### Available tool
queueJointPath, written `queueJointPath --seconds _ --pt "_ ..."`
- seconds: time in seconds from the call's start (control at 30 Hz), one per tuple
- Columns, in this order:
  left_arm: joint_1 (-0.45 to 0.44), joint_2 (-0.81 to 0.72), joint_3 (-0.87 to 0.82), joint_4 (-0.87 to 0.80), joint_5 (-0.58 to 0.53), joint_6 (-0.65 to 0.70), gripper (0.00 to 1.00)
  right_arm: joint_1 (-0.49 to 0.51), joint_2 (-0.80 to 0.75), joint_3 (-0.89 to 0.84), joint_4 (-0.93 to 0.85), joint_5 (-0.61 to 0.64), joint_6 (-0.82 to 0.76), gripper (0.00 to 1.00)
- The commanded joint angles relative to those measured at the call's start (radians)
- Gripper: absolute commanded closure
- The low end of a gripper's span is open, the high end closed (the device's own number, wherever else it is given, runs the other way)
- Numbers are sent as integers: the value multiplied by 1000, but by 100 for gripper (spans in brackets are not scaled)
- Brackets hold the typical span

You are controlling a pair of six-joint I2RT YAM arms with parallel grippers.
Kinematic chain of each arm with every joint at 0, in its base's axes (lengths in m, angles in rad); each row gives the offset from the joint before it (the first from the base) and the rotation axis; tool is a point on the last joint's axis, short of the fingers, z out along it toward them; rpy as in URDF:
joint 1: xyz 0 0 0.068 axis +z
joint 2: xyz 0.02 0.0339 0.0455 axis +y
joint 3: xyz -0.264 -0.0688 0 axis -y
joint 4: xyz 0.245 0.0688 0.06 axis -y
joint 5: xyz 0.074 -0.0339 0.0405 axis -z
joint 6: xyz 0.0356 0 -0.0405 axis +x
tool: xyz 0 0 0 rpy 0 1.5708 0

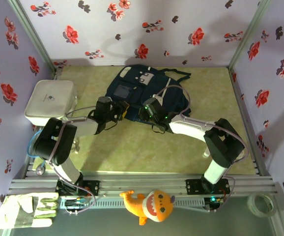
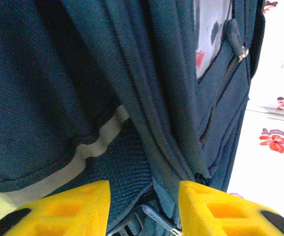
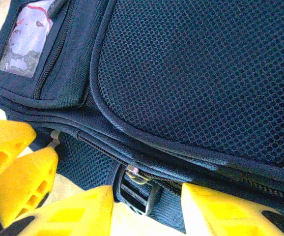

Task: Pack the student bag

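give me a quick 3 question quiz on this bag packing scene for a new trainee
1. True or false: the white box stands to the left of the student bag, apart from it.
2. In the right wrist view, what sits between the fingers of the right gripper?
A. a dark buckle on a bag strap
B. a pencil case
C. a roll of tape
3. Name the thing lying at the near left corner of the top view, outside the green mat.

Key: 1 true. 2 A. 3 a work glove.
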Motion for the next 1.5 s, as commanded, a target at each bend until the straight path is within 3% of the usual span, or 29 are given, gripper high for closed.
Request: queueJointPath --seconds 0.0,0.13,0.53,0.73,1.03,1.23,1.47 --pt "1 29 55 55 43 26 59 -13 -45 -15 37 8 17 59" --pt "-2 49 72 66 45 7 58 -13 -55 -24 39 0 27 59" --pt "-10 111 102 66 25 -27 75 1 -77 -25 25 -10 48 59" --pt "-14 104 118 66 27 -21 100 61 -49 -9 -11 47 79 59" --pt "-30 15 115 57 31 -20 100 90 66 54 -13 113 127 64" --pt "-33 -40 107 43 30 -17 100 72 86 112 -26 233 84 61" --pt "-41 -58 101 41 31 -21 100 51 104 157 -33 276 91 55"
